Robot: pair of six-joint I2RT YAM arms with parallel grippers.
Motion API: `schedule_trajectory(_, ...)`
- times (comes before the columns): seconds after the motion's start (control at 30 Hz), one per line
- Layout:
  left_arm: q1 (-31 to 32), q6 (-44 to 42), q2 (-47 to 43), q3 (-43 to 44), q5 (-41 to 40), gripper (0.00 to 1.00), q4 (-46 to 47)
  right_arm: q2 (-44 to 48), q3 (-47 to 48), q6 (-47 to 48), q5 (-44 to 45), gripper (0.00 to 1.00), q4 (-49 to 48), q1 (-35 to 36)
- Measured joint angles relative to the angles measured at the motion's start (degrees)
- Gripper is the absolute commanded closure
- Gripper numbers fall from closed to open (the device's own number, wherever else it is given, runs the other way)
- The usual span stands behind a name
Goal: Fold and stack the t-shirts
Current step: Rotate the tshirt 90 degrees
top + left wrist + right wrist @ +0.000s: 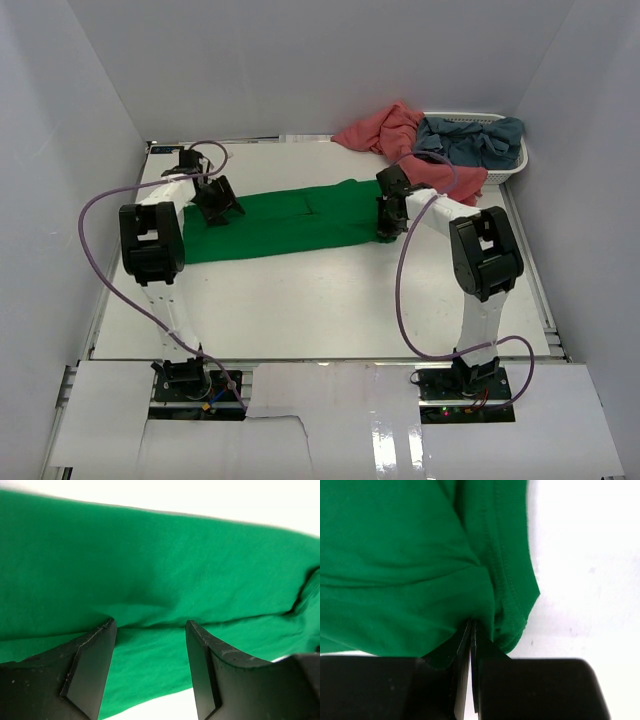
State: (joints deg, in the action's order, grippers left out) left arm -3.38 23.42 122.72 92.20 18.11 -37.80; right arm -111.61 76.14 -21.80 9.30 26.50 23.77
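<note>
So the green t-shirt (pixel 290 225) is laid out as a long, flat band across the middle of the white surface (pixel 300 320), running left to right with one arm at each end. The right hand (pixel 472 626) is clenched tight on the shirt's right end. In the wrist view you can see the stitched hem bunching up right where the two fingers meet. The left hand (pixel 150 625) is down at the shirt's left end with its fingers spread apart, gripping nothing. The green cloth just lies there beyond the fingertips, with a soft crease running across it.

The other two are over in the far right corner. The salmon-pink t-shirt (pixel 385 130) is crumpled up, partly on the surface and partly against the white slatted basket (pixel 512 165). The grey-blue t-shirt (pixel 470 140) is heaped on the basket, touching the pink one. Neither is folded.
</note>
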Motion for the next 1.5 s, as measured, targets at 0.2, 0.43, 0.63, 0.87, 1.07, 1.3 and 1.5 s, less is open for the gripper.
schedule_trajectory(0.2, -0.33, 0.83, -7.78, -11.76, -1.29, 0.3, 2.8, -6.03, 8.46, 1.33, -2.45, 0.92, 0.42, -2.21)
schedule_trajectory(0.43, -0.72, 2.71, -16.37, -24.11, 0.9, 0.3, 5.07, -15.26, 21.86, 1.95, -6.73, 0.92, 0.09, -3.15)
schedule_trajectory(0.63, -0.68, 3.65, -23.15, -33.46, 4.28, 0.3, 4.83, -23.43, 33.42, 2.08, -13.27, 0.92, -1.33, -3.96)
schedule_trajectory(0.87, -0.48, 4.04, -28.44, -40.5, 7.39, 0.3, 4.94, -29.79, 41.35, 0.63, -20.06, 0.92, -5.73, -5.44)
schedule_trajectory(1.07, 2.89, 5.46, -32.65, -45.9, 10.05, 0.3, 4.35, -34.36, 46.6, -0.81, -24.17, 0.92, -9.97, -6.99)
schedule_trajectory(1.3, 11.23, 9.53, -35.43, -49.44, 12.22, 0.3, 4.04, -38.88, 51.21, -5.14, -28.94, 0.91, -15.43, -8.83)
schedule_trajectory(1.5, 17.79, 14.67, -35.67, -50.23, 13.05, 0.3, 4.63, -40.96, 52.63, -8.41, -30.29, 0.91, -19.63, -9.25)
